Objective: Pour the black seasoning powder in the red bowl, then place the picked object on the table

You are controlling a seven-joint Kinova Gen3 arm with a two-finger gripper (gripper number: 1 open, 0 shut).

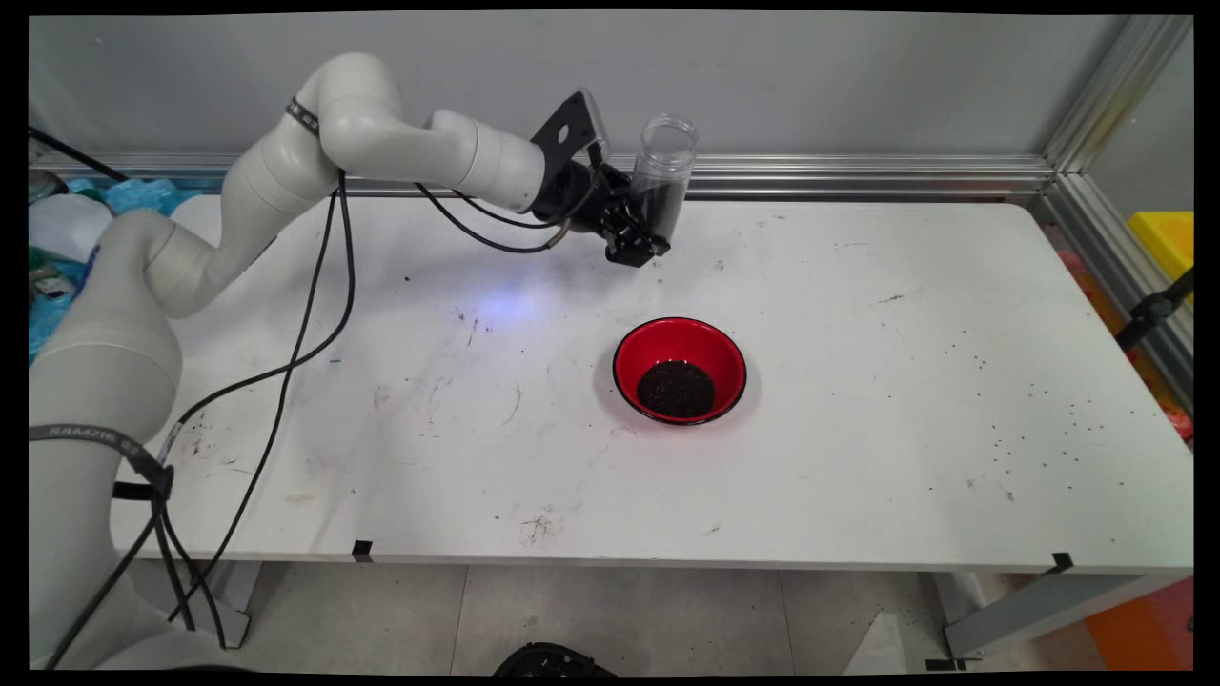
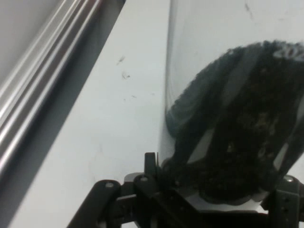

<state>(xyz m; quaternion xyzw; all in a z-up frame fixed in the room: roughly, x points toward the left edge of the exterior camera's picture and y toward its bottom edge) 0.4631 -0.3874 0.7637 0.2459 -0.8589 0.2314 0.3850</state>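
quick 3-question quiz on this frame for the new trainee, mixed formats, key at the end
1. True or false: the gripper holds a clear jar partly filled with dark grains.
2. The red bowl contains: A) nothing B) dark grains C) water
3. Fill in: the jar's open mouth points ____.

Key: 1 true; 2 B; 3 upward, slightly tilted

Clear jar (image 2: 228,109) of dark grains between gripper (image 2: 213,190) fingers
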